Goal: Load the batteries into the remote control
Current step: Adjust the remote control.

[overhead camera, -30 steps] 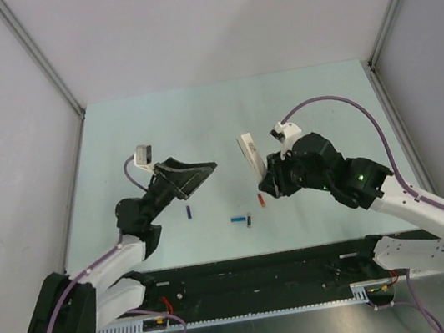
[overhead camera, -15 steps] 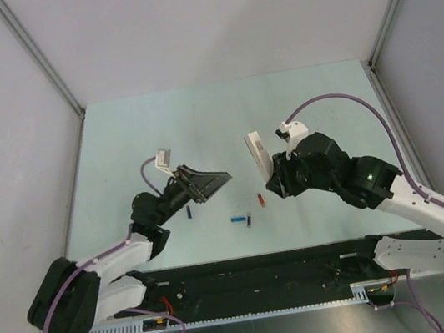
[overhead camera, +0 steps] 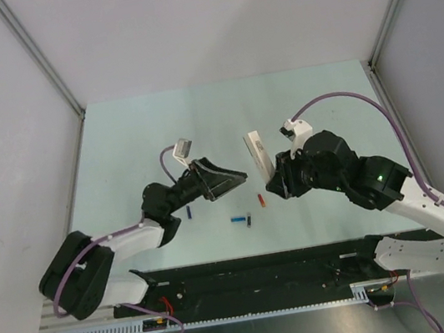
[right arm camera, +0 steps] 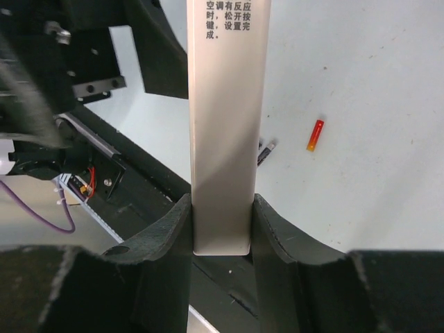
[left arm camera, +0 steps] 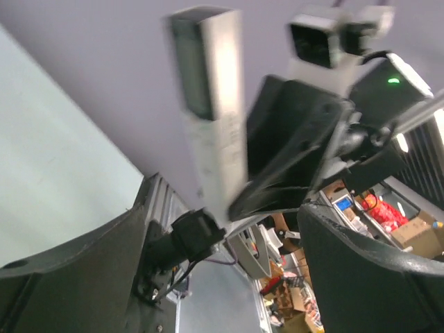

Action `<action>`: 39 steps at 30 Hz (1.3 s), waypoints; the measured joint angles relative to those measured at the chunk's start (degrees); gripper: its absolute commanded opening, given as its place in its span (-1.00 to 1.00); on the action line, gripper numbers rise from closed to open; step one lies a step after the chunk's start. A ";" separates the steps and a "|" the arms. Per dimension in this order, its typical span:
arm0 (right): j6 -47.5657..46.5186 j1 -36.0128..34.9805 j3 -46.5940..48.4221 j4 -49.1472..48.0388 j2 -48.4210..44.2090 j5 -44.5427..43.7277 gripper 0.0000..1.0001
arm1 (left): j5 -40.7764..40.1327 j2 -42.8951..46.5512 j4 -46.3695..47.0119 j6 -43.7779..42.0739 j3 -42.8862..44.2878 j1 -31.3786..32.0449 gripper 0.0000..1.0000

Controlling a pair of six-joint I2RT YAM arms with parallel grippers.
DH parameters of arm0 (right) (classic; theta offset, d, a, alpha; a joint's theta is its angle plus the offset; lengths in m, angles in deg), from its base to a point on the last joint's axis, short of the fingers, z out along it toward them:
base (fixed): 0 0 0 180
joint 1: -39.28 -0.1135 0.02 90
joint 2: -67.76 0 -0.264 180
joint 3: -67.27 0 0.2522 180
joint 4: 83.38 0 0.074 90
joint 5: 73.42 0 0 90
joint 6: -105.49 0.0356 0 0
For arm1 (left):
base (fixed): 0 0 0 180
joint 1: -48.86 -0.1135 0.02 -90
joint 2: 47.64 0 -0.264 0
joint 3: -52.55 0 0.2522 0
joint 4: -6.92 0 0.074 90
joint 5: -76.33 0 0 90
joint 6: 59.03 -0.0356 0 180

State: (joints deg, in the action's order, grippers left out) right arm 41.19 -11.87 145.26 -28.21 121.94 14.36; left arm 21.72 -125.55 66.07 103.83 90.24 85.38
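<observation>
The remote control is a slim, flat white bar, lifted off the pale green counter and standing nearly upright. The right end effector pinches its lower end, one dark finger pressed to each narrow side in the right wrist view. That view shows small black printed characters on the remote's white face. The left wrist view, though blurred, shows a dark rectangular patch near its upper end.

The left end effector is just left of the remote, apart from it, with its fingers spread and nothing between them.

All four batteries lie on the counter nearer the arm bases than the remote. The red battery is closest to it. The blue battery and black battery lie just beside each other, and the second blue battery is well to the left, under the left arm.
</observation>
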 measured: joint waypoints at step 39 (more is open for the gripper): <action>-0.87 -5.53 0.22 -4.39 -2.10 13.42 -1.00 | -0.24 16.81 2.54 -11.67 -8.24 -5.07 0.77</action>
State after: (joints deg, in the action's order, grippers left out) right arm 40.31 -17.40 145.48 -32.60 119.84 27.78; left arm 21.48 -108.75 68.60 92.16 82.00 80.31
